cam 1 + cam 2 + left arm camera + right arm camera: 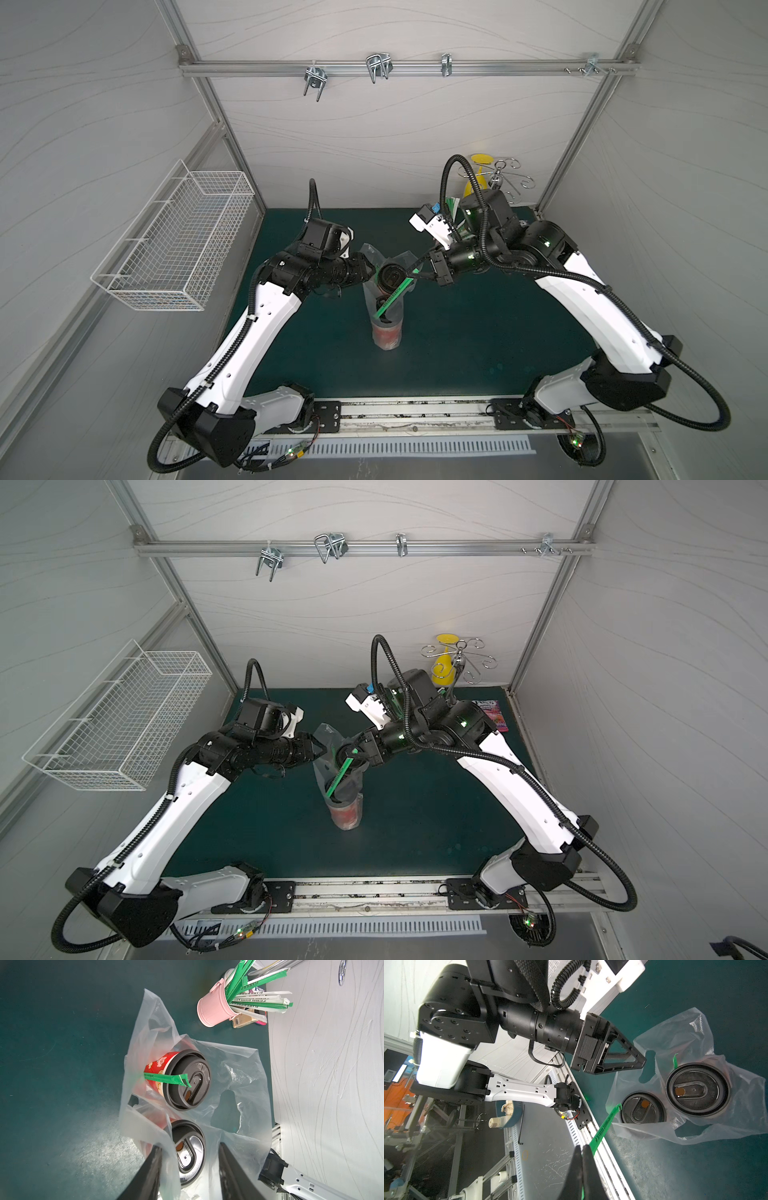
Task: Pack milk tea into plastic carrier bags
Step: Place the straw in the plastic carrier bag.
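**Straw could snag the bag or tip a cup**

In both top views the bag (374,255) stands mid-mat (478,332) with both cups (390,276) inside, upright and side by side. The right gripper (420,273) is clamped on a green straw (395,297) that slants down into the bag mouth. Pushed on at that slant, the straw could, I judge, catch the film or lever against a lid and tip a cup.

Left wrist view: the left gripper (190,1146) has its jaws apart, with bag film draped over one finger (151,1167). If that arm pulls away with the film hooked, the bag could drag and take the cups with it. The cups are red with black lids, and a second straw (166,1079) lies against the far one. The bag is thin, clear and crinkled, with its hand hole (225,1111) gaping.

Right wrist view: the fingers (589,1167) pinch only the straw's end, so it may pivot or slip. Bag film stands up around both lids.
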Tool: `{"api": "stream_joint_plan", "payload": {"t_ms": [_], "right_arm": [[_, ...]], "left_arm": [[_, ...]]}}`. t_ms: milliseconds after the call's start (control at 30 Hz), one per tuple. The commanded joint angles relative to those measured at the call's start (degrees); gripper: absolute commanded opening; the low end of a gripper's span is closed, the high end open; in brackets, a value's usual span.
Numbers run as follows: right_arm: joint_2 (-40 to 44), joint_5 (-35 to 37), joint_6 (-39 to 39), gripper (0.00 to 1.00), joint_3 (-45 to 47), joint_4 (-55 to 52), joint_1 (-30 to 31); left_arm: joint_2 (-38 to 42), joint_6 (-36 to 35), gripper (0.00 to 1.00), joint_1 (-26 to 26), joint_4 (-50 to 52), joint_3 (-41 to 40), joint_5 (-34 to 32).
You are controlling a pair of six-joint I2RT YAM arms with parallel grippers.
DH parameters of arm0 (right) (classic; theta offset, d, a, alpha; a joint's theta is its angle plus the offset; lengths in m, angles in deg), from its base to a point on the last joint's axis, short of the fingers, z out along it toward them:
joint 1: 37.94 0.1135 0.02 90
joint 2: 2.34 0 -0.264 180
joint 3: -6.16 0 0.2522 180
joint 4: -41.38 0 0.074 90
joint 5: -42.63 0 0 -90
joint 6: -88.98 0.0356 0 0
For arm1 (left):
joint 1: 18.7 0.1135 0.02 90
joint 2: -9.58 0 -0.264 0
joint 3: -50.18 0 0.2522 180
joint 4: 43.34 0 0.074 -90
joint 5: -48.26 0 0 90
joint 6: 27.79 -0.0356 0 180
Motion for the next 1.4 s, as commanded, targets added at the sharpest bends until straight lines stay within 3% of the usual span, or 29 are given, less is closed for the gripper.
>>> {"api": "stream_joint_plan", "payload": {"t_ms": [0,467,1067,1367], "right_arm": [[1.08,-2.9,0.89,0.0,0.63,-2.49,-1.52],[-1.31,-5.24,0.54,0.0,-2.17,-7.83,-4.69],[-2.76,-16.58,3.73,0.0,1.99,-7.06,-8.25],[-4.91,-14.17,1.93,0.0,0.09,-10.47,-8.71]], "left_arm": [[1.06,-0.54,0.45,-0.14,-1.22,-0.14,0.57],[0.9,-0.62,0.38,-0.12,-1.89,-0.96,1.57],[1.24,-0.57,0.32,-0.16,-3.09,-2.35,1.97],[0.92,-0.55,0.29,-0.17,-3.68,-2.48,2.25]]}}
